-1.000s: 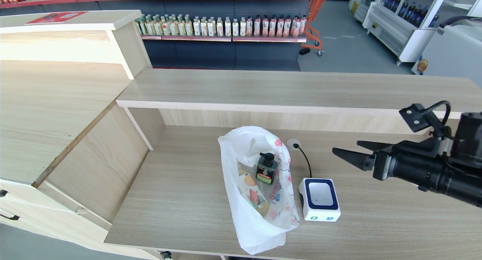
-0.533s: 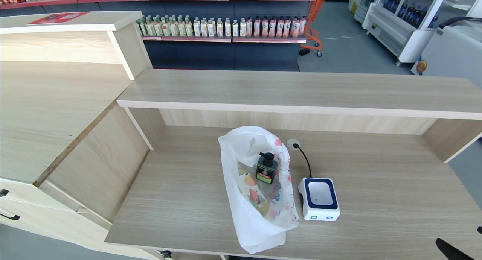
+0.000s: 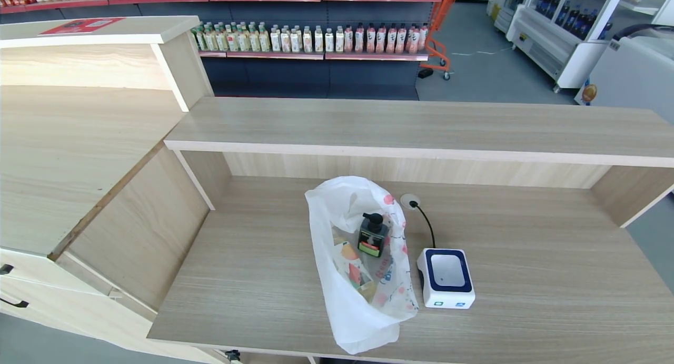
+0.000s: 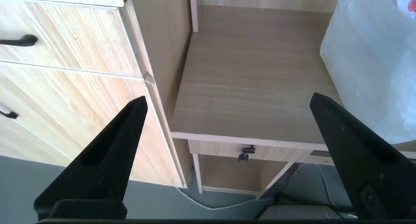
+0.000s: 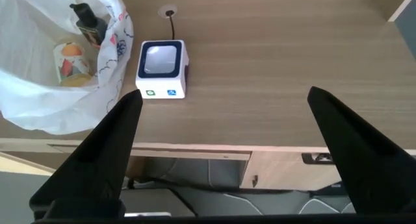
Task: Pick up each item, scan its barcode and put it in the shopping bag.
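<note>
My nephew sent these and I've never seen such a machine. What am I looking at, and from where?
It is a two-armed robot at a shop checkout counter. The wide picture comes from a camera on its head, looking down. The other two come from cameras on its wrists; the dark wedges are the left gripper and the right gripper, both open, holding nothing. On the counter lie a white shopping bag with a dark pump bottle and a colourful packet inside, and beside it a barcode scanner.

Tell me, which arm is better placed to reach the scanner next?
Right, probably. The white-and-blue scanner box sits right of the white plastic shopping bag, before the right arm's open fingers; the bag blocks the left arm.
</note>
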Available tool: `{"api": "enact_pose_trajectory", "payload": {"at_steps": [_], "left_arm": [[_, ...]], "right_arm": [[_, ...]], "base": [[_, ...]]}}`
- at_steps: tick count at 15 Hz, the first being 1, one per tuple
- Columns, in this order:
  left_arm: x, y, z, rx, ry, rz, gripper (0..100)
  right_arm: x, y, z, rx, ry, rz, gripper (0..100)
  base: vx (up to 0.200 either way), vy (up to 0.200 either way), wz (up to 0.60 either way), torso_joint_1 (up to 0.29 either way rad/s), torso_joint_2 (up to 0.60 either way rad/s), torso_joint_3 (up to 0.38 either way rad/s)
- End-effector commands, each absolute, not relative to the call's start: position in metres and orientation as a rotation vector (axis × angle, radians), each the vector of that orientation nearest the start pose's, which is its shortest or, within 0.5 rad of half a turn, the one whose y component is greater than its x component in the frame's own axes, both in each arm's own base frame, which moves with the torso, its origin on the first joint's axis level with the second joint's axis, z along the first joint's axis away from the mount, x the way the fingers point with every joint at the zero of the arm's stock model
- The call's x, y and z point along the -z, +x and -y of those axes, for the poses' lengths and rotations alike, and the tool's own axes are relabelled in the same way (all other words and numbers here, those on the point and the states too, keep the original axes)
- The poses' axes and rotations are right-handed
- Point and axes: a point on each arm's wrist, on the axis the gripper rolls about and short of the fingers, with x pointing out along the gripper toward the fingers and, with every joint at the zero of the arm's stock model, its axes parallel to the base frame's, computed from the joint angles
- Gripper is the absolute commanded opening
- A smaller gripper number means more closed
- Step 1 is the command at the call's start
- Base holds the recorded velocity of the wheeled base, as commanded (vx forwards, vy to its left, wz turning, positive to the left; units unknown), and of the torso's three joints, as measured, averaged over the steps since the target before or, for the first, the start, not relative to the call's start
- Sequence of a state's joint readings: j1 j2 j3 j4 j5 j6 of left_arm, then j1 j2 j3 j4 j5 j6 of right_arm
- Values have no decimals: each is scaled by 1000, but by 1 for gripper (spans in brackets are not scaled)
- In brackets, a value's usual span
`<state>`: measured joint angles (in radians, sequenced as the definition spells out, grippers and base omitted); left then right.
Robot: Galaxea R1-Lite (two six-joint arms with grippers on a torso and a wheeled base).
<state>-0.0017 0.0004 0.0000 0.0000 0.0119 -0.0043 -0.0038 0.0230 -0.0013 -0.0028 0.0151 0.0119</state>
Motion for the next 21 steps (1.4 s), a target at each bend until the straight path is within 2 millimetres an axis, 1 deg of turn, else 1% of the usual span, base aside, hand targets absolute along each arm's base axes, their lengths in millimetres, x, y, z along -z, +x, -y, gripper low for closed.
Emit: {"api": "enact_pose_trajectory", "payload": {"at_steps": [1,4,5,12,21], "left_arm": [[-75,-23,0,-11,-5,0,100],[-75,-23,0,-11,-5,0,100],[-75,-23,0,-11,-5,0,100],[-75,-23,0,-11,-5,0,100],[-75,-23,0,-12,2,0,100]], "right_arm": [[-76,-23,0,-11,8,1,100],[-76,-23,0,-12,2,2,100],[-76,-23,0,-12,2,2,0],[-76,-23,0,-11,3,2,0],[-75,-23,0,-12,2,0,0]], "base": [[0,0,0,0,0,0],[0,0,0,0,0,0],[0,0,0,0,0,0],[0,0,0,0,0,0],[0,-200,0,7,0,0]]}}
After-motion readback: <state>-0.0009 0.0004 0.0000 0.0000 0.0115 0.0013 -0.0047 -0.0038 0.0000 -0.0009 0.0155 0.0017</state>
